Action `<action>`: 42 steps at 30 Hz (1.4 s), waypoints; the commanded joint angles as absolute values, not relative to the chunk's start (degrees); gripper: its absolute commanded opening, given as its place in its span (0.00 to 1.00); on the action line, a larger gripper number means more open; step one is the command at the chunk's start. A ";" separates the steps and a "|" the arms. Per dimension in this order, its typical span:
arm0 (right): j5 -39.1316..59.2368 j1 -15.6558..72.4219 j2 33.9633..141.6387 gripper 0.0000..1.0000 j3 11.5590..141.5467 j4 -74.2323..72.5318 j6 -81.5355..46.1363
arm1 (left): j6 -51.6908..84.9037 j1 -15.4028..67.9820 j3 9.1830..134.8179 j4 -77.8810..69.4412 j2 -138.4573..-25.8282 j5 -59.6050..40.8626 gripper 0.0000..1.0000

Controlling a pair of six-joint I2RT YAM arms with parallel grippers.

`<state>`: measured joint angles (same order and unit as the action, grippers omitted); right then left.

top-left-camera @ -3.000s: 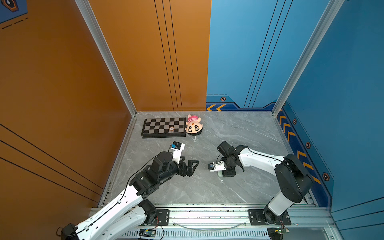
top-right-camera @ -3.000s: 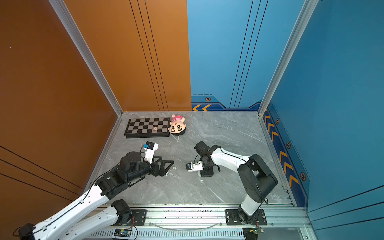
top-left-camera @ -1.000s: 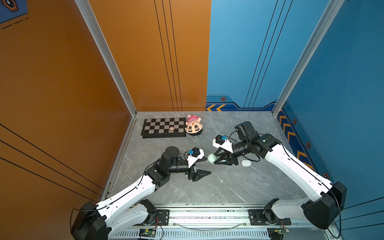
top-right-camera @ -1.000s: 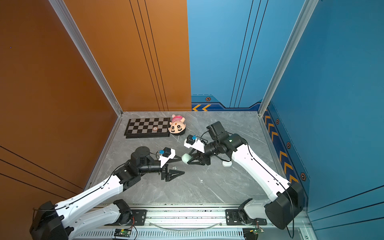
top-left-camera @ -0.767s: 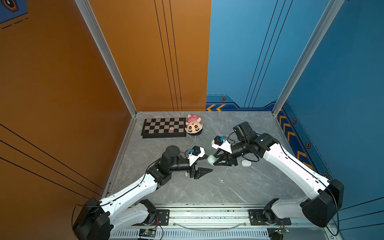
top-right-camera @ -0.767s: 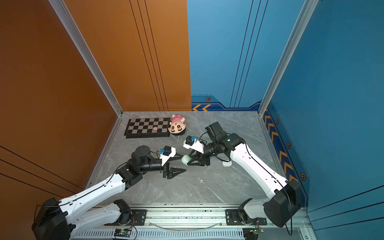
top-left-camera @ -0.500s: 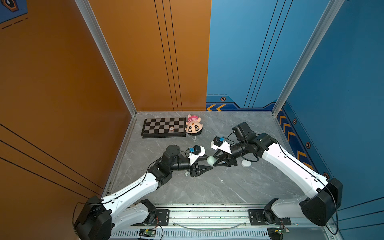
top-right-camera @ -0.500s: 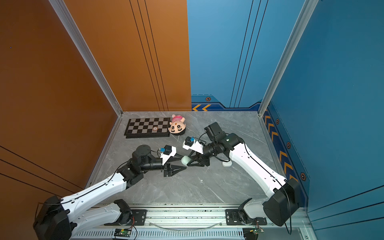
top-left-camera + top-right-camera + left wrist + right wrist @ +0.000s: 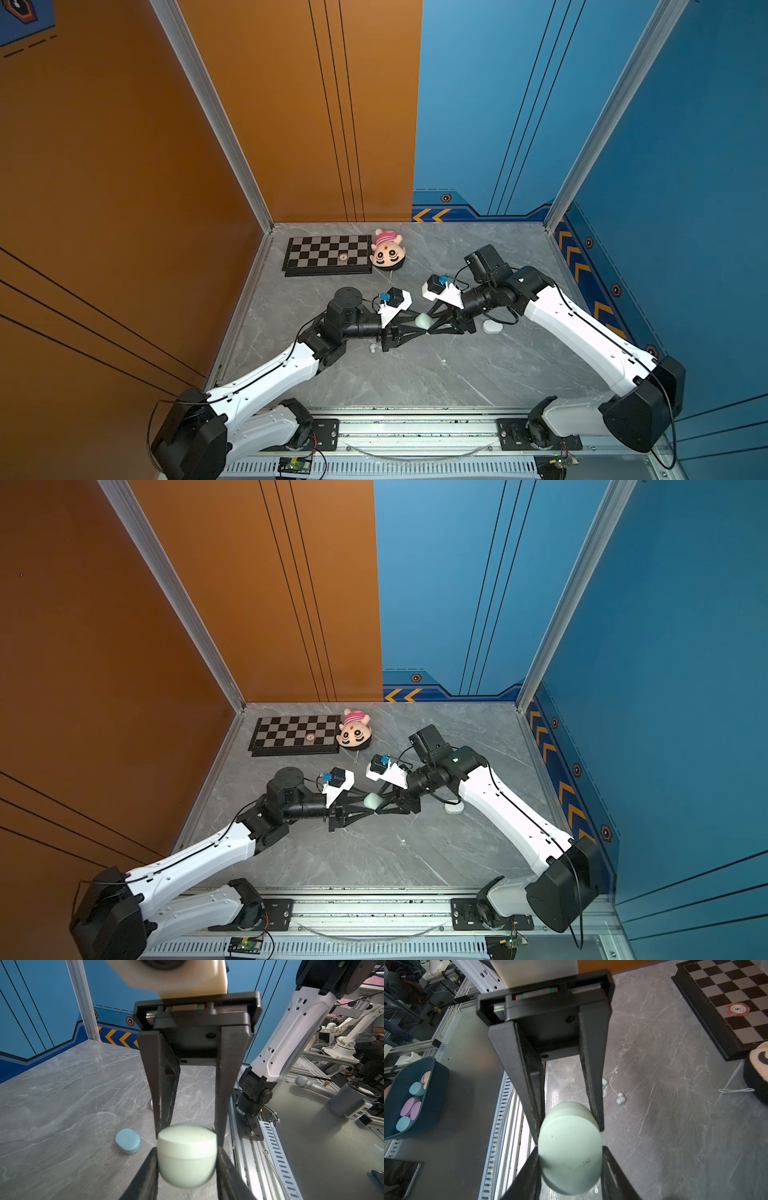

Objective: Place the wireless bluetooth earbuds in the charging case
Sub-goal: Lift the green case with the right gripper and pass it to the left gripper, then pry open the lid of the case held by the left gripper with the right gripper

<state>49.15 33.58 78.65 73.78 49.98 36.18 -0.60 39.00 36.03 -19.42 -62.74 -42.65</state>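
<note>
Left gripper (image 9: 186, 1153) and right gripper (image 9: 571, 1151) both clamped the closed case (image 9: 423, 321) between opposed jaws, presumably to open it; earbuds (image 9: 620, 1098) lay on the table (image 9: 675, 1126), outside either grip.

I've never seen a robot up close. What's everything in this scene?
Pale green oval plastic case: one, green, held between both end effectors.
White oval plastic case: one, white, on table, beside right arm.
Light blue oval plastic case: one, blue, on table.
Tiny pale plastic earbuds: two, whitish, on table.
Black-and-silver chequered board: one, back left.
Red-and-white round chip: one, on that board.
Peach plush doll head: one, pink hat, beside board.
Left end effector and right end effector: two, black, gripping the green case.
</note>
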 commanded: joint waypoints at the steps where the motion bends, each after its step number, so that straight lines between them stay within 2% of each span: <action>1: 48.66 34.07 79.60 0.31 75.21 50.02 35.88 | -1.24 39.11 38.22 -20.85 -63.15 -43.55 0.10; 3: 47.92 33.86 79.80 0.35 75.29 49.98 35.69 | -1.26 39.04 38.25 -20.84 -63.24 -43.46 0.00; 11: 46.07 32.88 79.72 0.61 75.08 49.30 35.33 | -1.28 38.80 38.36 -20.88 -63.52 -43.68 0.00; 15: 45.36 32.44 79.55 0.67 74.47 48.68 35.27 | -1.17 38.66 38.63 -20.83 -63.72 -43.77 0.00; 42: 47.39 27.42 78.12 0.71 72.84 39.75 24.93 | -1.04 38.92 37.99 -20.84 -63.64 -43.44 0.00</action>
